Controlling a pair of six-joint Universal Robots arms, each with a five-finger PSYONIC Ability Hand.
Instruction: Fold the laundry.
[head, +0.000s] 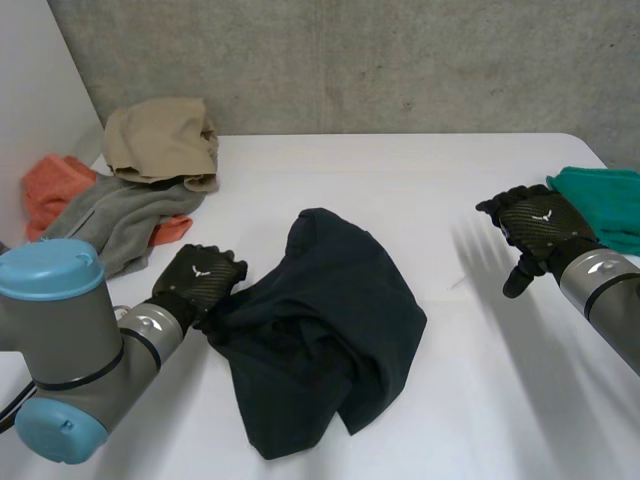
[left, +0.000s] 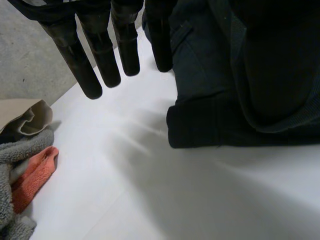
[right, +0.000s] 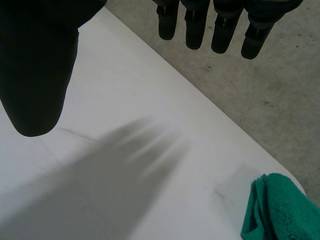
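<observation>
Along the far-left edge of the tabletop (head: 430, 190), one heap of loose laundry:
- tan garment (head: 160, 140), bunched, on top and farthest back;
- grey cloth (head: 115, 215), spread beneath it and nearer, its near end close to the left arm;
- orange cloth (head: 52, 190), showing at the heap's left and again from under the grey cloth's right side.

The heap lies apart from the dark garment, with a strip of bare white between them.

Far right edge: green towel (head: 603, 203), terry pile, folded, just beyond the right hand.

Middle, slightly near and left: dark garment (head: 325, 335), the item of the task, crumpled into a rough mound with deep folds and a thick hem at its left side.

Left hand (head: 200, 282): at the garment's left edge, back upward. Its fingers (left: 102, 57) run straight and slightly apart over bare white just beside the hem. The thumb seems to lie over the cloth, though the wrist view is too dark there to be sure.

Right hand (head: 540, 228): raised over the right part of the tabletop, well apart from the garment. Its fingers (right: 222, 30) are straight and spread, the thumb is held wide, and the palm is bare.

Surface: white, smooth, matte.

Room: grey concrete wall (head: 400, 60) behind the far edge, plain white panel (head: 30, 90) at far left.
</observation>
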